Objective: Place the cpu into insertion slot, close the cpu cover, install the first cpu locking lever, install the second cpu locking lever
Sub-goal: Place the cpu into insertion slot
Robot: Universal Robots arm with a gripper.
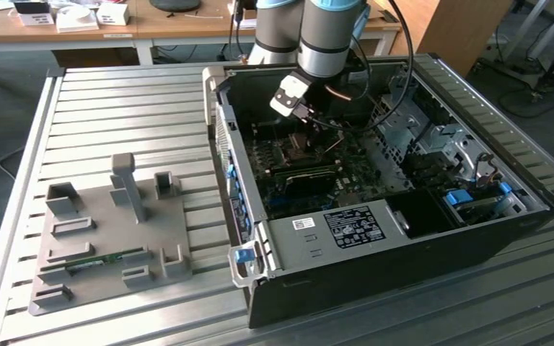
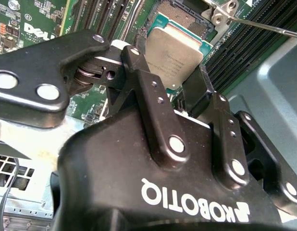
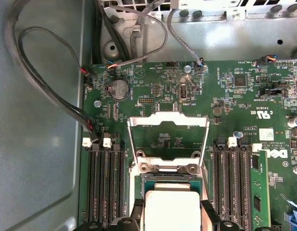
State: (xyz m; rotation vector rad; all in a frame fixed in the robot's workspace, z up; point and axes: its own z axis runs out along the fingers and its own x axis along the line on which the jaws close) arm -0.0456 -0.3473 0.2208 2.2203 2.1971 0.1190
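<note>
Closest to the lens, the claw (image 2: 165,67) was narrowed to the width of the chip (image 2: 175,50), its two black fingers (image 2: 143,77) pinching it by opposite edges. We judged the chip light, stiff and thin, yet delicate. Its flat metal top looked smooth and would slide under a loose grip, so the bare side edges were the sensible place to hold it, never the underside.

Just beyond the fingertips lay the socket (image 2: 179,14), its dark field partly uncovered past the chip's far edge. The chip hung over the socket's near part. We could not tell whether it was touching down.

Past that, in the first wrist view, the cover (image 3: 167,119) stood swung up and open on its hinge, the green board (image 3: 235,101) showing through its window. A thin lever (image 2: 264,25) ran beside the hinge. Rows of memory slots (image 3: 107,183) flanked the socket, with one memory stick (image 3: 258,187) seated on one side.

Farther off, in the exterior view, the open black case (image 1: 374,281) lay on a ribbed metal table (image 1: 113,108), with a grey tray (image 1: 113,238) toward the exterior view's left.
</note>
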